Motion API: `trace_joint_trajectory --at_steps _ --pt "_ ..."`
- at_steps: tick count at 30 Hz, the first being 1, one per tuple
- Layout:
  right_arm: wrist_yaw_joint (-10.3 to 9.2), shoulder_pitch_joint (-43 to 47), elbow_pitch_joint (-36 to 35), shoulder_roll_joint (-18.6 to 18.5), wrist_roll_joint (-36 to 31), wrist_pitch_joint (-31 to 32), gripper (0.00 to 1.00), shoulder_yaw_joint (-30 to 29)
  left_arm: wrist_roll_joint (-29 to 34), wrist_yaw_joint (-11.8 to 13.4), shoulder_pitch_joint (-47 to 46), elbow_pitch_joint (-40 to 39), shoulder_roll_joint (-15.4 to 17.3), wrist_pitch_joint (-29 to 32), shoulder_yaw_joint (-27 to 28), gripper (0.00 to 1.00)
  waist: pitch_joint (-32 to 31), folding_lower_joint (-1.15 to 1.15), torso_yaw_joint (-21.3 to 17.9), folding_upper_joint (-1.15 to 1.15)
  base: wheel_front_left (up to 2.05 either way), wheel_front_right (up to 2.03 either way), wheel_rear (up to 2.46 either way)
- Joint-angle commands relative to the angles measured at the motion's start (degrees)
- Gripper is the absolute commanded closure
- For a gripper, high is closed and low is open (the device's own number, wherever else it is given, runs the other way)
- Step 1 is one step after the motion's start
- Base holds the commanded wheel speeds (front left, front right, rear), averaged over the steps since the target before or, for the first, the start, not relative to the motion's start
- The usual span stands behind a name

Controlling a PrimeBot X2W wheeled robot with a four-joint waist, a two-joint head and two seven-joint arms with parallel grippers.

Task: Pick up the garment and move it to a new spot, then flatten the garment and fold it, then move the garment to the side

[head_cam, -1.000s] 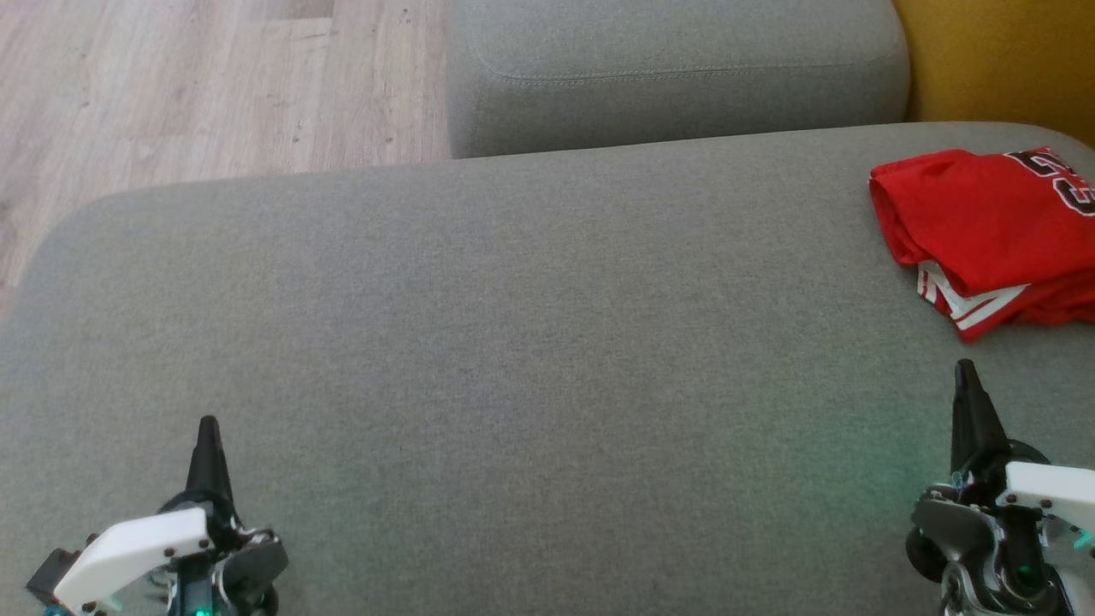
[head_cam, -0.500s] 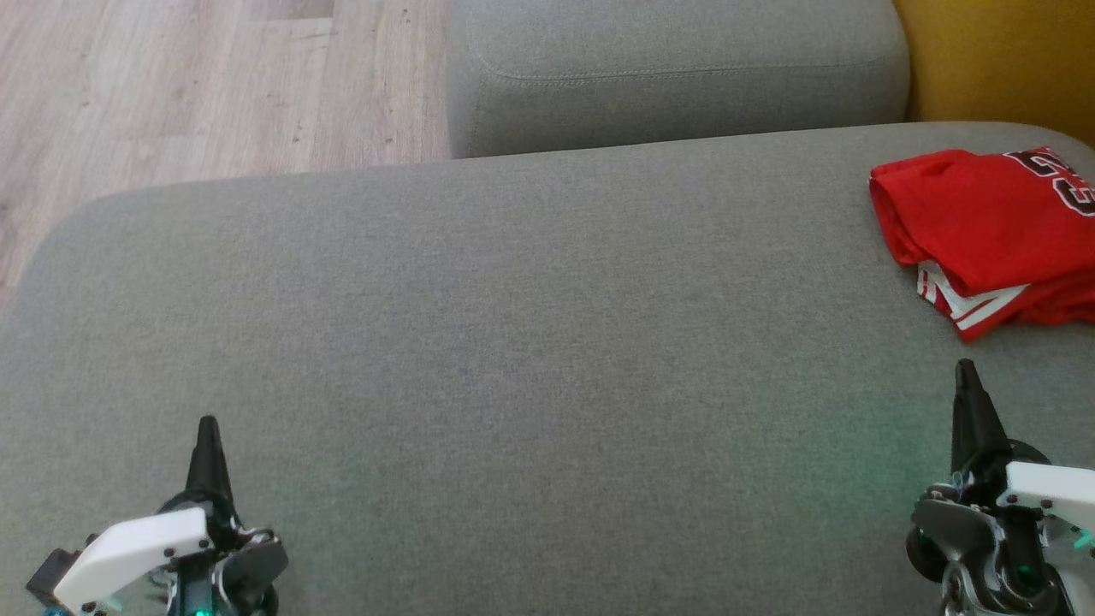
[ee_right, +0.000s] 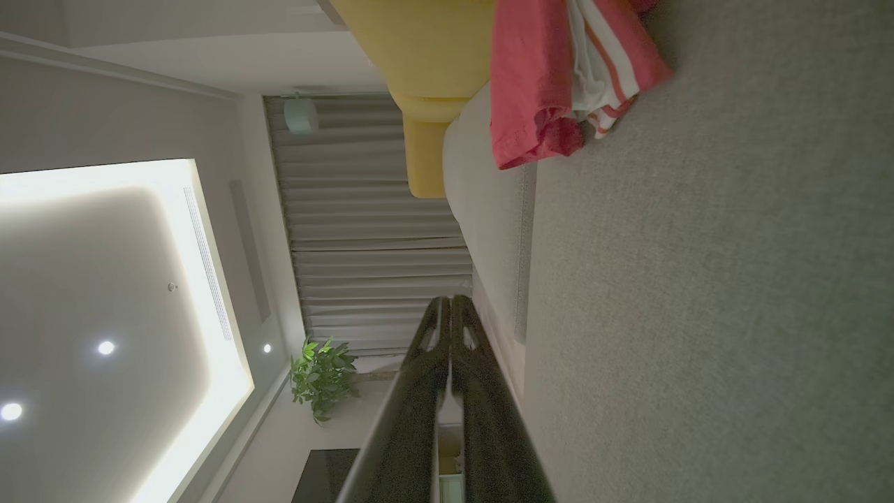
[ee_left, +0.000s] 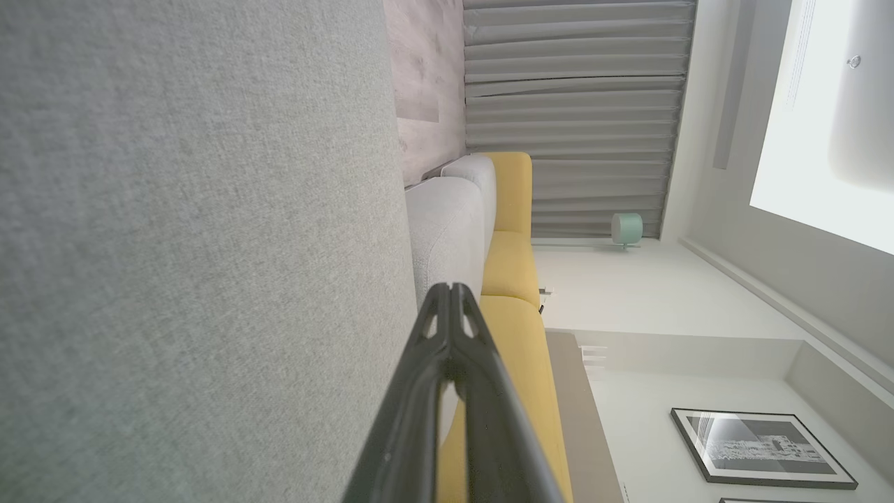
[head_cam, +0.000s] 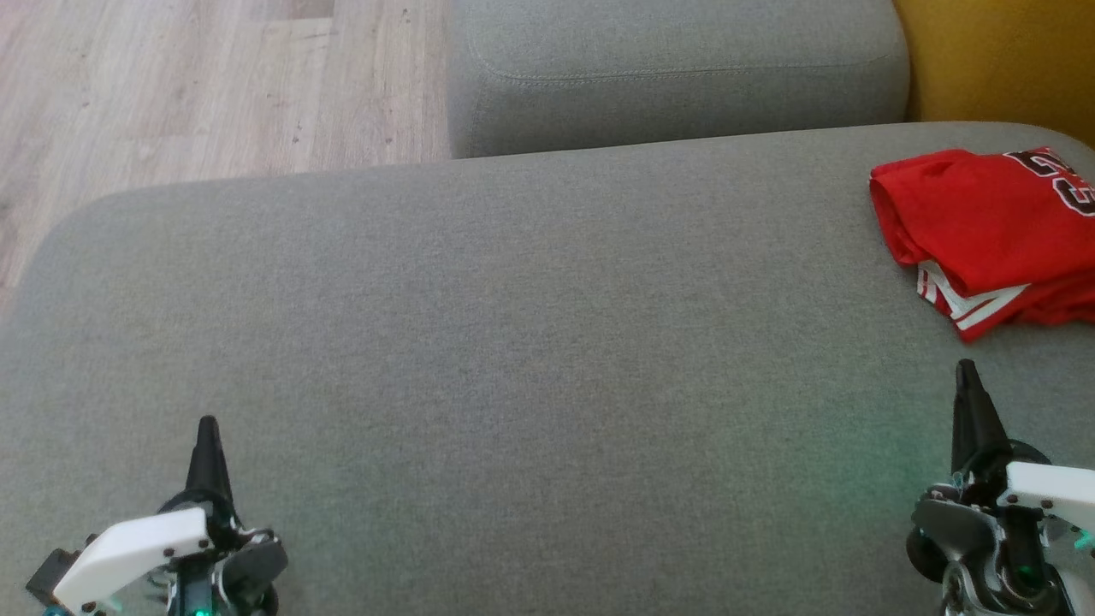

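Two grippers, both pinched fully shut and holding nothing.

Head view first: left gripper (head_cam: 208, 425) resting at the near left corner of the grey sofa seat (head_cam: 513, 325), right gripper (head_cam: 967, 370) at the near right corner, fingers pointing toward the far edge. Red garment (head_cam: 984, 222) lying against the right edge, toward the far right corner, well apart from the left gripper and near but clear of the right one. Looks folded into a compact stack with a white-striped hem peeking out underneath. Cut off by the frame, though, so hard to say how neat on the hidden side. Judged as the last step, setting it aside, about done.

Left wrist view: fingers closed tip to tip above bare grey fabric, with nothing there to snag.

Right wrist view: fingers likewise closed, garment ahead along the seat, apart from the tips. To finish well, keep that gripper off the loose hem, lift away rather than slide across the seat, and leave the stack undisturbed. For any tidying, open wide first and pinch all layers together.
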Motion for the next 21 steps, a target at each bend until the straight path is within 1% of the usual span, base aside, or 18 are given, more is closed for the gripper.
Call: trace_joint_trajectory --at_steps 1,21 --pt "-0.04 -2.9 -2.1 -0.3 0.0 0.3 1.0 1.1 -0.2 -0.4 -2.9 -1.6 0.2 0.4 2.2 1.0 0.0 0.0 0.0 0.0 0.0 0.0 0.0" --pt "-0.04 -2.9 -2.1 -0.3 -0.1 0.3 1.0 1.1 -0.2 -0.4 -2.9 -1.6 0.2 0.4 2.2 1.0 0.0 0.0 0.0 0.0 0.0 0.0 0.0"
